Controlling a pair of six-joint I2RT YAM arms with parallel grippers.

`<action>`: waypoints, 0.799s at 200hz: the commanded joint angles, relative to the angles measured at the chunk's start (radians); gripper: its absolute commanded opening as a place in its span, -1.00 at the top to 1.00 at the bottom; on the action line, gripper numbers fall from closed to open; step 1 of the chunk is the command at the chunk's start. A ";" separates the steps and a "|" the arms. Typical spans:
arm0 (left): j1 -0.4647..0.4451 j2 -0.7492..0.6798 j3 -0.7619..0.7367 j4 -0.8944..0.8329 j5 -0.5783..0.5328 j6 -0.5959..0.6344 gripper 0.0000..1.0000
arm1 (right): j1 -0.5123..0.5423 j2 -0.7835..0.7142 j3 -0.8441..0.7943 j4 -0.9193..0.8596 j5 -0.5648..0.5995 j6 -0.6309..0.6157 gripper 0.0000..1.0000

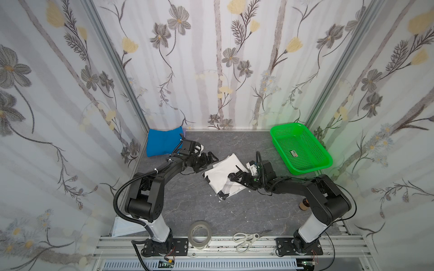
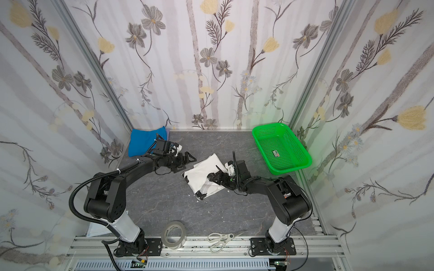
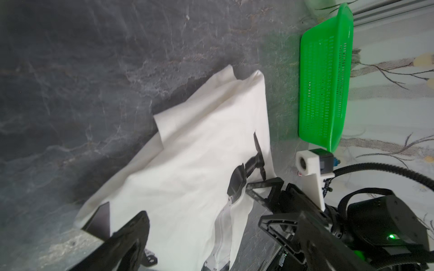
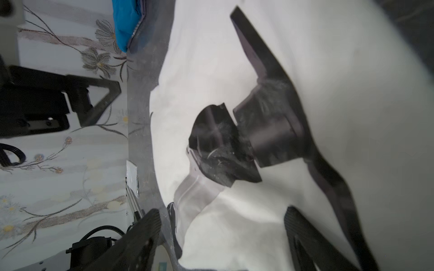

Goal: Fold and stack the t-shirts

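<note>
Top views, white t-shirt [image 1: 222,179]: you see it lying loosely folded on the middle of the bench [image 1: 234,211], between the two arms, at the same spot in both top views [image 2: 204,179].
Top views, blue t-shirt [image 1: 160,143]: it lies folded in the far left corner of the bench against the wall, well apart from the white one.
Top views, left jaws: they are spread wide and hold nothing. They sit just beside the white t-shirt's far left edge, and you cannot tell whether a finger [image 1: 212,156] touches the cloth.
Top views, right jaws: they stand apart, low over the right side of the white t-shirt, with nothing pinched.
Top views, green basket [image 1: 310,169]: it sits at the far right of the bench, apart from both shirts.
Left wrist view, left jaws: one black finger [image 3: 131,234] shows over a corner of the white t-shirt [image 3: 187,164], and no cloth is gripped there.
Left wrist view, right jaws: a finger [image 3: 265,184] lies at the shirt's edge, just beside the black print [image 3: 237,180].
Right wrist view, right jaws: the fingers [image 4: 141,234] are well apart, with the printed cloth [image 4: 234,223] spread under the gap. You cannot tell whether they touch it.
Right wrist view, blue t-shirt [image 4: 122,21]: it shows at the bench's far edge.
</note>
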 commanded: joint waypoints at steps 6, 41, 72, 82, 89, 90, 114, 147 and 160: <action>0.001 0.122 0.151 -0.118 0.045 0.159 -1.00 | 0.002 0.001 -0.017 0.037 -0.010 0.033 -0.67; 0.005 0.329 0.318 -0.164 0.248 0.365 -1.00 | 0.007 -0.154 -0.086 0.000 0.036 0.066 -0.69; 0.003 0.458 0.463 -0.258 0.246 0.434 -1.00 | 0.006 -0.158 -0.141 0.054 0.021 0.132 -0.70; 0.001 0.476 0.483 -0.277 0.230 0.444 -1.00 | 0.002 -0.127 -0.130 0.064 0.016 0.137 -0.70; 0.000 0.477 0.481 -0.287 0.213 0.445 -1.00 | -0.006 -0.099 -0.114 0.063 0.008 0.139 -0.70; 0.000 0.476 0.479 -0.288 0.212 0.446 -1.00 | -0.006 -0.097 -0.112 0.064 0.007 0.139 -0.70; -0.007 0.417 0.361 -0.235 0.145 0.412 -1.00 | -0.035 -0.010 -0.039 0.062 -0.026 0.132 -0.70; -0.038 0.304 0.123 -0.056 0.073 0.263 -1.00 | -0.088 0.090 0.132 -0.047 -0.059 0.050 -0.70; -0.084 0.249 0.050 -0.027 0.051 0.244 -1.00 | -0.106 0.121 0.209 -0.115 -0.061 -0.001 -0.69</action>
